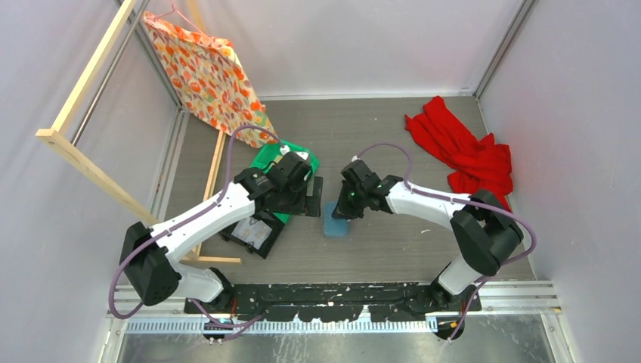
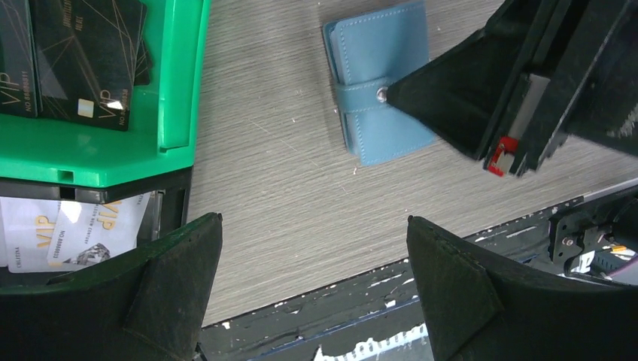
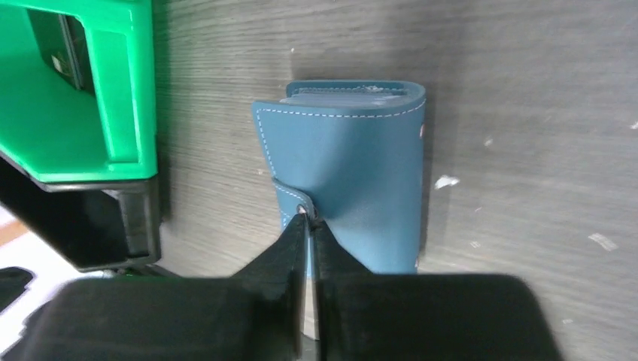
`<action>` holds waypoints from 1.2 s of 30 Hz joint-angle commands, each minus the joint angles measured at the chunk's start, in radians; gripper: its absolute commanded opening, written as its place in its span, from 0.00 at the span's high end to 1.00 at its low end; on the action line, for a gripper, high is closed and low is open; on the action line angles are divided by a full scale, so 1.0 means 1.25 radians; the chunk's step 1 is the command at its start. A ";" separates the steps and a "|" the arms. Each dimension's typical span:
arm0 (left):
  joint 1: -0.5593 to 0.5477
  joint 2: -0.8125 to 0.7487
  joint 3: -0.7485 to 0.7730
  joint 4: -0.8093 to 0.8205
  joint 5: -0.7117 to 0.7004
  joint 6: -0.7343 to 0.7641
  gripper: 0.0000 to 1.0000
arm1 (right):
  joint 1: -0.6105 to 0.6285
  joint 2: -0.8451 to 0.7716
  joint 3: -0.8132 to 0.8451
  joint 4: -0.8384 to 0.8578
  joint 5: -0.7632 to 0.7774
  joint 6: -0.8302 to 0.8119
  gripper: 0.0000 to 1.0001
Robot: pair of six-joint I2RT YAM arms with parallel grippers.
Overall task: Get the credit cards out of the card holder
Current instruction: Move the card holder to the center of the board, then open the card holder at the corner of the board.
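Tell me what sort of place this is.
Probably a robot lab cell: white walls box in a grey table, left arm and right arm bolted at its edge, props like a red cloth.

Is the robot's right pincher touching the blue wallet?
Touching. In the right wrist view the right gripper has its shut fingertips pressed on the card holder, at its strap by the snap; the left wrist view agrees.

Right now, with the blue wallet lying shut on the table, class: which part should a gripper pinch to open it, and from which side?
Pinch the closing strap at its free end by the snap, probably coming from the right arm's side. The wallet lies flat and shut, so that strap end is its one loose edge. The right gripper has its shut tips there.
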 commanded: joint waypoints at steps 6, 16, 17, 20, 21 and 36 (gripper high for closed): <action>-0.006 0.067 0.037 0.027 0.008 -0.064 0.17 | 0.011 -0.160 0.029 -0.049 0.183 -0.002 0.44; -0.164 0.255 0.191 -0.038 -0.219 -0.122 0.29 | -0.137 -0.376 -0.183 -0.109 0.213 0.021 0.39; -0.170 0.279 0.203 -0.039 -0.232 -0.128 0.29 | -0.144 -0.396 -0.194 -0.126 0.226 0.026 0.38; -0.184 0.344 0.227 -0.038 -0.263 -0.139 0.31 | -0.155 -0.444 -0.219 -0.157 0.250 0.032 0.34; -0.186 0.358 0.235 -0.040 -0.270 -0.146 0.33 | -0.156 -0.453 -0.222 -0.160 0.248 0.030 0.34; -0.190 0.453 0.261 -0.043 -0.302 -0.148 0.53 | -0.159 -0.440 -0.234 -0.147 0.211 0.030 0.33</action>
